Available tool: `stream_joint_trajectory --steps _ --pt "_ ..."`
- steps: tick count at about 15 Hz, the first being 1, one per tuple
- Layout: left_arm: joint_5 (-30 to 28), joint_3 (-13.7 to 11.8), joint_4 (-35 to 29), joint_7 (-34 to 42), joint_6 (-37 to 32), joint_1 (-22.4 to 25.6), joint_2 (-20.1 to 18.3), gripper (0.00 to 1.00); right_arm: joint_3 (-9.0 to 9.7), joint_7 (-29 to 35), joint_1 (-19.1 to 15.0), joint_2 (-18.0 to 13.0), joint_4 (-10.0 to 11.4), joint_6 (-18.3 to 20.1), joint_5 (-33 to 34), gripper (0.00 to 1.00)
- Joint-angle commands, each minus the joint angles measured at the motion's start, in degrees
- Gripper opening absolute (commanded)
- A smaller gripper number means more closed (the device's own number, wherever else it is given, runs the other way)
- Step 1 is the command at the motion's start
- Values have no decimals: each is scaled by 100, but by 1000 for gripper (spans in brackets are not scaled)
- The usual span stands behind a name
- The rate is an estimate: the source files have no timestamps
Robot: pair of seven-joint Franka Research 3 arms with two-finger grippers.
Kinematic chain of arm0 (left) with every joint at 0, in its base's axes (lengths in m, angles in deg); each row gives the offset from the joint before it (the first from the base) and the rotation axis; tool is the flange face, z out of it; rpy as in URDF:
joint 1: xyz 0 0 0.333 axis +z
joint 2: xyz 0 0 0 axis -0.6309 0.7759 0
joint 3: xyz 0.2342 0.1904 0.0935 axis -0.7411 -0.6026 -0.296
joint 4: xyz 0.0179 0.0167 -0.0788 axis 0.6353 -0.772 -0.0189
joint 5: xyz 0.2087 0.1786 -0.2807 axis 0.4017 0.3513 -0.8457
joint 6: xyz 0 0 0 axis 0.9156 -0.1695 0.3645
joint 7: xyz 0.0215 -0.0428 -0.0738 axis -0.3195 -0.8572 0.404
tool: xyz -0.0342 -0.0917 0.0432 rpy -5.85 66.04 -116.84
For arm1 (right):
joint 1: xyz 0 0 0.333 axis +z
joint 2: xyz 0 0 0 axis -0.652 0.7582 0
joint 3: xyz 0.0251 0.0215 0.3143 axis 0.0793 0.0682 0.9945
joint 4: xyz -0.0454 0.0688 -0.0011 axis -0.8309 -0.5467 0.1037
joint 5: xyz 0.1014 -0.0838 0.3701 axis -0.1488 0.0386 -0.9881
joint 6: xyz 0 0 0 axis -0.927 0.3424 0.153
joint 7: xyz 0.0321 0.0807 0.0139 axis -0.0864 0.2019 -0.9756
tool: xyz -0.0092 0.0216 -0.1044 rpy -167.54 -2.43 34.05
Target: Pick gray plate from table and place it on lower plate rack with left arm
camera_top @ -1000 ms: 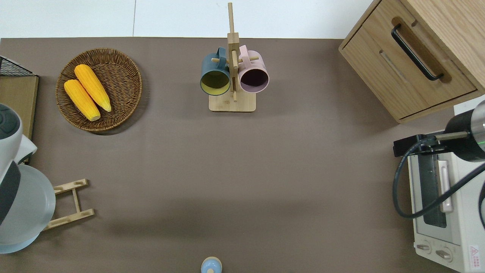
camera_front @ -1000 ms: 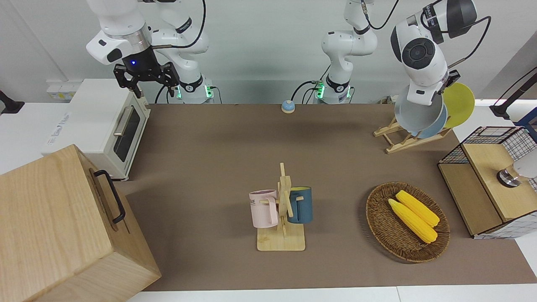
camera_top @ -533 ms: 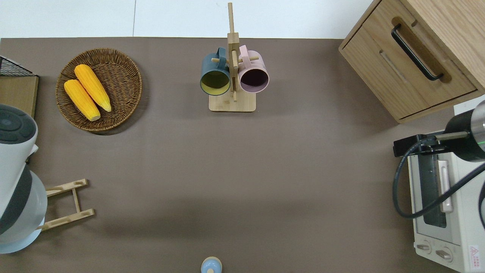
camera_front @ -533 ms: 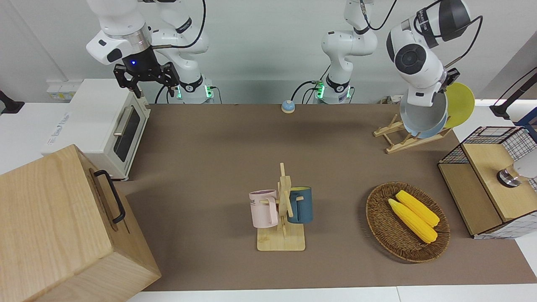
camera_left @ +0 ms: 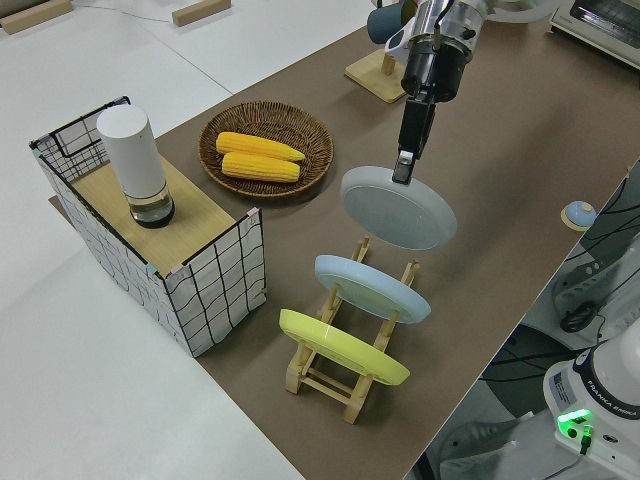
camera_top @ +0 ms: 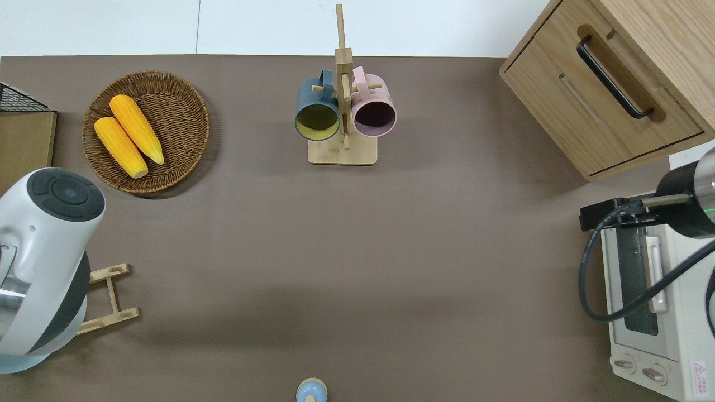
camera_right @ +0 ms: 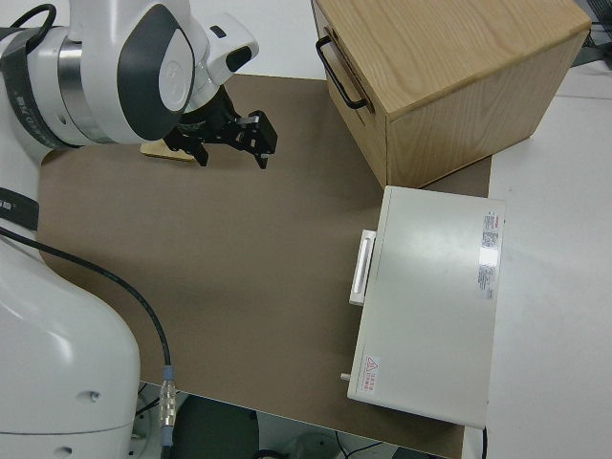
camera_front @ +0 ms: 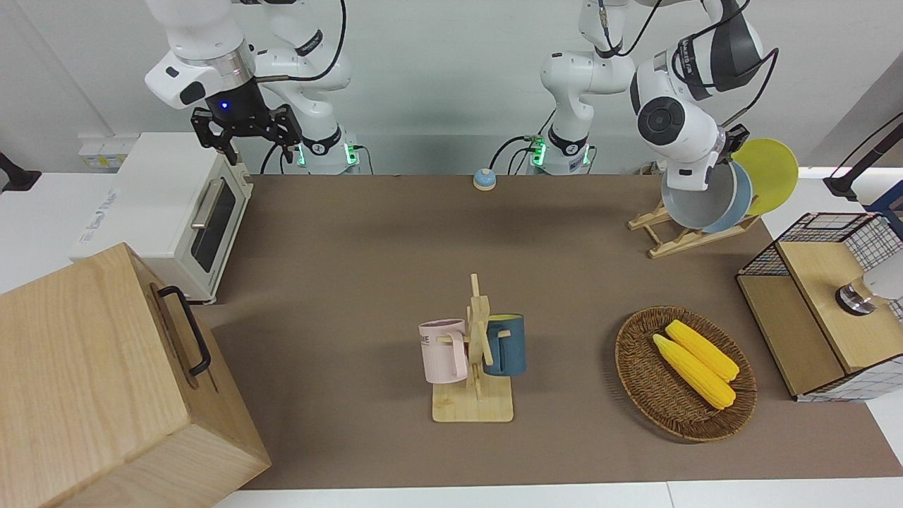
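My left gripper (camera_left: 405, 172) is shut on the upper rim of the gray plate (camera_left: 398, 208) and holds it tilted over the free end of the lower plate rack (camera_left: 352, 385). The plate's lower edge is close to the rack's pegs; I cannot tell if it touches. In the front view the gray plate (camera_front: 695, 202) overlaps the light blue plate (camera_front: 741, 196) on the rack (camera_front: 677, 238). In the overhead view the left arm hides the gray plate; the rack's bare end (camera_top: 109, 296) shows. The right arm is parked, its gripper (camera_front: 248, 135) open.
The light blue plate (camera_left: 372, 288) and a yellow plate (camera_left: 343, 347) stand in the rack. A wicker basket (camera_front: 638, 374) of corn, a mug stand (camera_front: 474, 367), a wire-sided shelf box (camera_left: 215, 280), a toaster oven (camera_front: 176, 212), a wooden cabinet (camera_front: 106, 381) and a small bell (camera_front: 483, 179) are on the table (camera_front: 353, 268).
The left arm's wrist has swung toward the middle of the table, carrying the gray plate a little that way along the rack. The right arm has not moved.
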Motion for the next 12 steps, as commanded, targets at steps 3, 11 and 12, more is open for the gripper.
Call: stream_joint_trajectory --steps 3,11,12 --pt "142 -37 -394 -694 103 -128 76 0 103 53 -143 -12 -42 87 -109 987" --pt "54 -20 -632 -1459 314 -268 322 0 103 53 -143 -12 -42 87 -109 990" --pt "45 -20 -649 -1547 349 -312 357 0 103 53 -143 -12 -42 87 -109 990"
